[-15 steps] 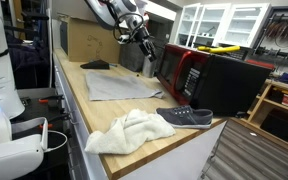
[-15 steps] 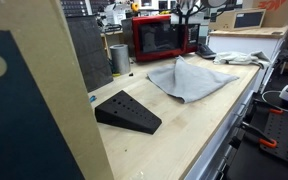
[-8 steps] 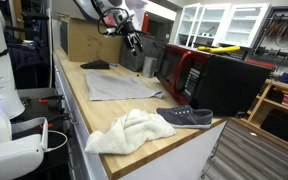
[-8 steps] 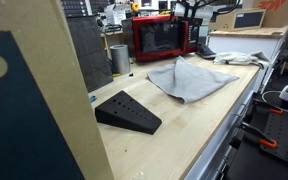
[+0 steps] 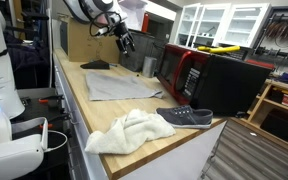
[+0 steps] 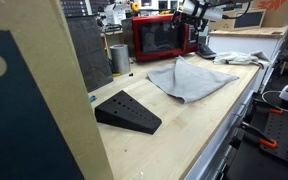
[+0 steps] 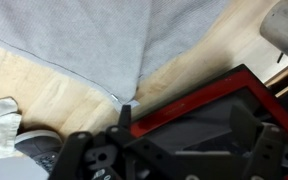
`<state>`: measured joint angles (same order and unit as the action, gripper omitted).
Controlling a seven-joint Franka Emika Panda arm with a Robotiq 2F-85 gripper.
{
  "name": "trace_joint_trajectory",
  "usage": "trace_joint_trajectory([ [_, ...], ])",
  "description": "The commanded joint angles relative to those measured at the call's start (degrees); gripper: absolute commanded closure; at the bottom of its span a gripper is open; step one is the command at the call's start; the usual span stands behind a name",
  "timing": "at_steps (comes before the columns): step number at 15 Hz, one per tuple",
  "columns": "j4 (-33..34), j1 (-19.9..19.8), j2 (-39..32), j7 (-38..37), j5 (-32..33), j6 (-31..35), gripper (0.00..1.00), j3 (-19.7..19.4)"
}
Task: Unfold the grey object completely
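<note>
Cloth (image 5: pixel 119 85) of thin grey fabric lies spread along the middle of the worktop (image 5: pixel 92 118). One side runs beside the red microwave (image 5: pixel 189 72) and the opposite side lies near the open long edge. We see a raised fold ridge running through it, so it is not fully flat. Above its far end hang the fingers (image 5: pixel 127 44), spread wide, empty and clear of the fabric. At the near end of the worktop a white towel (image 5: pixel 129 130) and a dark shoe (image 5: pixel 184 117) lie side by side. A black wedge (image 6: pixel 127 110) sits beyond the opposite end.
</note>
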<state>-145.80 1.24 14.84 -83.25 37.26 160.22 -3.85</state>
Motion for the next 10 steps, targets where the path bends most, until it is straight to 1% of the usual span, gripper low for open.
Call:
trace_joint_trajectory([
  [1,-0.01,0.00,0.03,0.00,0.00,0.01,0.00,0.00],
  [6,-0.05,0.00,0.03,0.00,-0.01,0.05,0.00,0.00],
  [8,0.98,1.39,-2.72,3.16,-2.15,1.93,0.00,-1.12],
  [9,1.28,2.62,-4.75,5.65,-4.89,3.11,0.00,-2.17],
  [10,1.74,3.01,-6.18,6.84,-6.16,3.21,0.00,-2.51],
])
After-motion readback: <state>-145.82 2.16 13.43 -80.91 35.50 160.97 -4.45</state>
